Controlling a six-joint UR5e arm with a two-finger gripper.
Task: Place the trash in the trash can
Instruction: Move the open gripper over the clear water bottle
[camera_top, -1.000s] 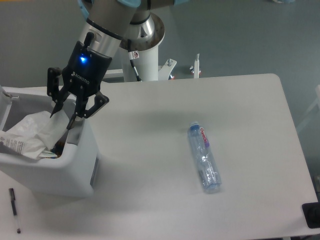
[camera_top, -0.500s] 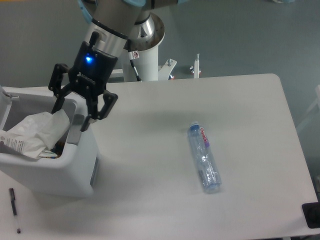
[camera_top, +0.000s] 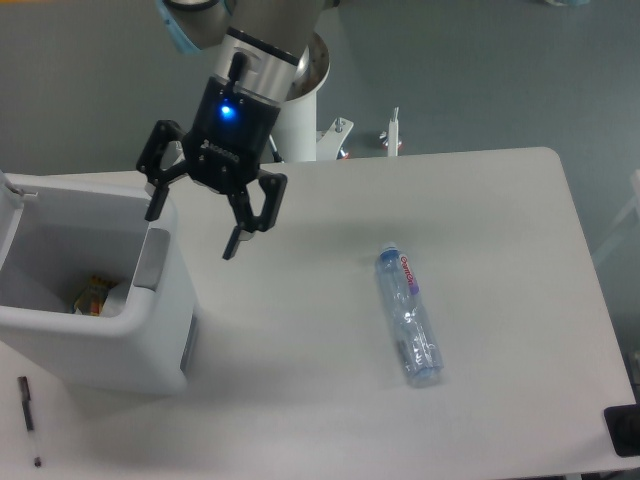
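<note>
A clear plastic water bottle lies on its side on the white table, right of centre. The white boxy trash can stands at the left edge. Deep inside it I can make out a bit of pale and orange trash. My gripper hangs open and empty just right of the can's rim, above the table. Its fingers are spread wide, with the left fingertip near the can's right wall.
A thin black pen lies on the table in front of the can at the lower left. The arm's white mounting post stands behind the table. A dark object sits at the lower right corner.
The gripper has moved right, away from over the can, and opened wider. The crumpled wrapper that stuck up out of the can has dropped down inside it.
</note>
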